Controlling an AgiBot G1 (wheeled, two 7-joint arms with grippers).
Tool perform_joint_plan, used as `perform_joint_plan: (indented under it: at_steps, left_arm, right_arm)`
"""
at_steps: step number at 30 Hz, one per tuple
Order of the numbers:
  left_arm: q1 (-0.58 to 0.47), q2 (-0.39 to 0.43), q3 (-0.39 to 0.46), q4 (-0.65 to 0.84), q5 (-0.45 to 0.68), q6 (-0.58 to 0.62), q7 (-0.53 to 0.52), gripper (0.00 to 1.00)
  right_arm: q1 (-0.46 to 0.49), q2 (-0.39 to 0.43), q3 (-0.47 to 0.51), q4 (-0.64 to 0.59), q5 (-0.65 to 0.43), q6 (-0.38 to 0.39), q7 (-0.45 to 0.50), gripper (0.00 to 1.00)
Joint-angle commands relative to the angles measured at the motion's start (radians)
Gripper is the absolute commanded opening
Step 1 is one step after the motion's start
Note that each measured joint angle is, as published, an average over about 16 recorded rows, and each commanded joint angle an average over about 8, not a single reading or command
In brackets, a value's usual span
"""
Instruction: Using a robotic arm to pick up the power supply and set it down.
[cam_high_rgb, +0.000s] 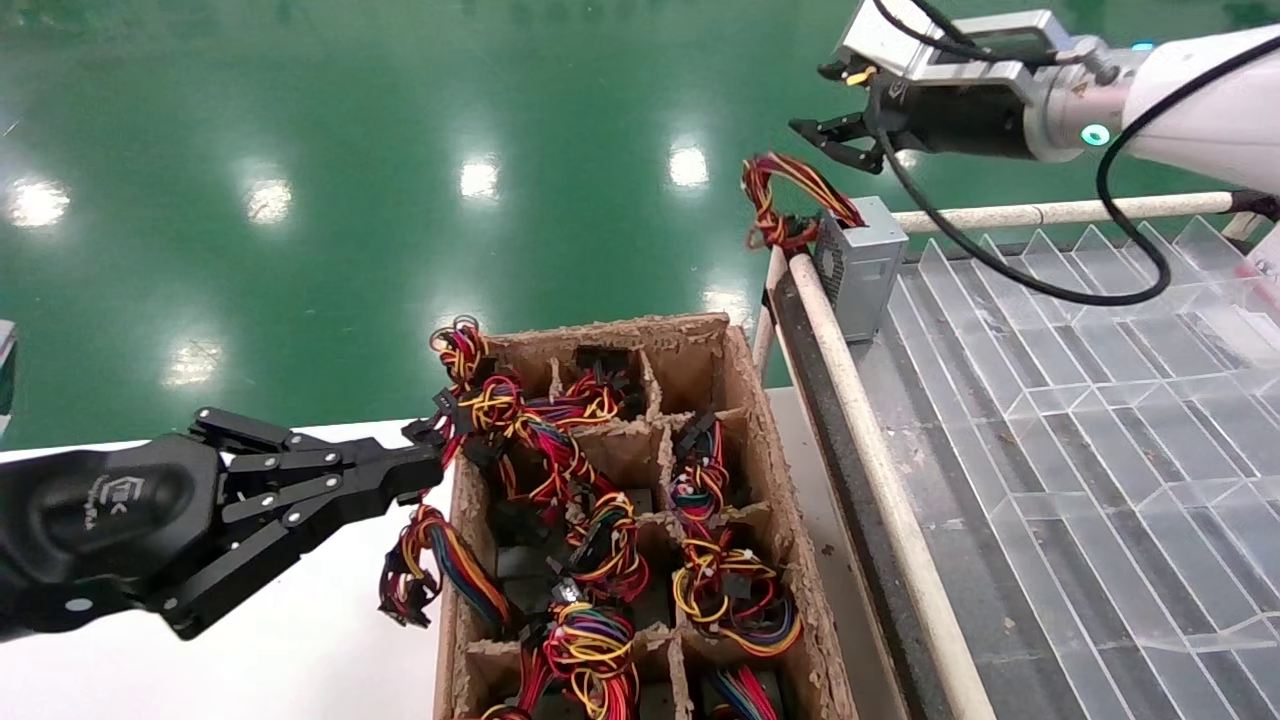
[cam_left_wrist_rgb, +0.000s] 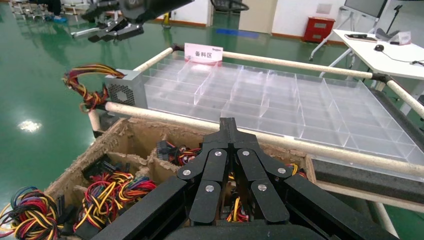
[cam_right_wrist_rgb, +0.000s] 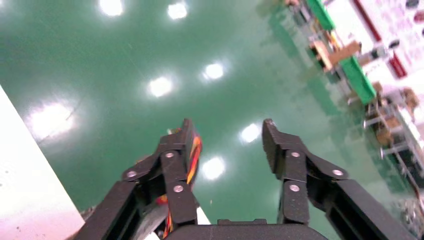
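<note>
The power supply (cam_high_rgb: 862, 265) is a small silver-grey box with a vent side, standing at the far left corner of the clear divider tray (cam_high_rgb: 1050, 400). Its bundle of red, yellow and orange wires (cam_high_rgb: 785, 200) hangs out past the tray's rail. The robotic arm's right gripper (cam_high_rgb: 825, 100) hovers open just above it, apart from it, with nothing between its fingers. In the right wrist view the right gripper (cam_right_wrist_rgb: 227, 135) faces the green floor, with wires (cam_right_wrist_rgb: 194, 150) showing behind one finger. My left gripper (cam_high_rgb: 430, 455) is shut beside the cardboard box. The left wrist view shows the power supply (cam_left_wrist_rgb: 122, 89) too.
A cardboard box (cam_high_rgb: 740, 400) with paper dividers holds several wire-bundled units. A white tube rail (cam_high_rgb: 870, 440) edges the tray beside it. The box stands on a white table (cam_high_rgb: 300, 650). Green floor lies beyond.
</note>
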Motion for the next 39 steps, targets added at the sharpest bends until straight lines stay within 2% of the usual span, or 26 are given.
perform_joint_plan:
  at_steps: [1,5,9,17,39]
  left_arm:
    - [0.000,0.000,0.000,0.000,0.000,0.000,0.000,0.00]
    - [0.000,0.000,0.000,0.000,0.000,0.000,0.000,0.00]
    - [0.000,0.000,0.000,0.000,0.000,0.000,0.000,0.00]
    - [0.000,0.000,0.000,0.000,0.000,0.000,0.000,0.98]
    - [0.000,0.000,0.000,0.000,0.000,0.000,0.000,1.00]
  right_arm:
    - [0.006,0.010,0.007,0.004,0.010,-0.032,-0.008,1.00]
    - [-0.010,0.033,0.021,0.033,0.038,-0.071,-0.014,1.00]
    - [-0.054,0.062,0.031,0.094,0.077,-0.100,0.021,1.00]
    - [-0.182,0.139,0.055,0.258,0.183,-0.171,0.119,1.00]
    - [-0.545,0.358,0.125,0.728,0.487,-0.376,0.400,1.00]
